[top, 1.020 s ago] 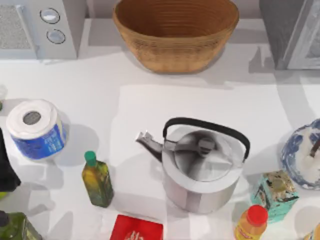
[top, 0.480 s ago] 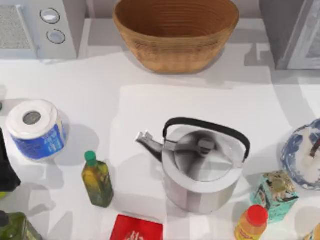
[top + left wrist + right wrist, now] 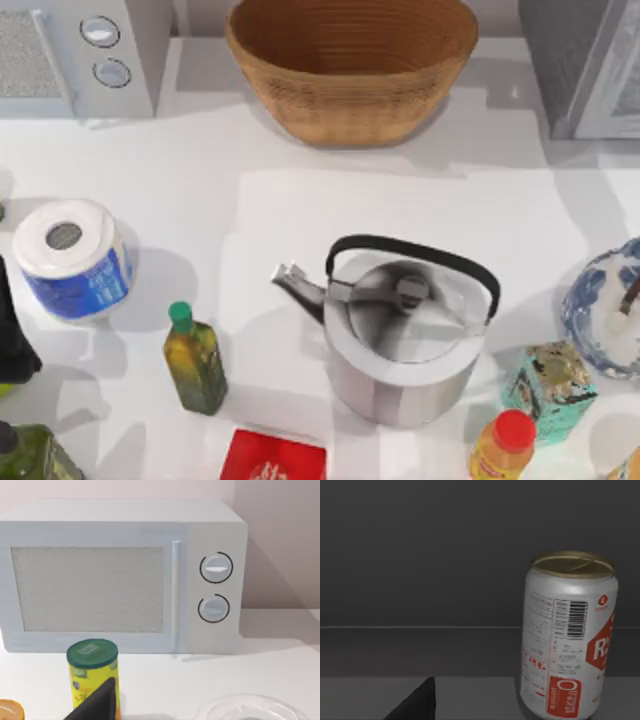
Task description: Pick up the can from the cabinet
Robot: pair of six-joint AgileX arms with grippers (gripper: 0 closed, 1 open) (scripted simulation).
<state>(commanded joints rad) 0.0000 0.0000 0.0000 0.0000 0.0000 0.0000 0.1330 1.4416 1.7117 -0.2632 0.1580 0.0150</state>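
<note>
The can is silver with red print and a gold top. It stands upright on the grey shelf inside the dark cabinet. A dark edge of my right gripper shows low in the right wrist view, short of the can and off to one side. In the top view the cabinet stands at the table's back right. My left arm is parked at the table's left edge. A dark edge of its gripper shows in front of a yellow canister.
A steel kettle stands mid-table and a wicker basket at the back. A microwave is back left, with a paper roll and a green bottle on the left. An orange bottle, teal carton and patterned bowl crowd the right.
The shadow on the table beside the cabinet at the back right has shrunk and slid toward the back. Nothing on the table has moved.
</note>
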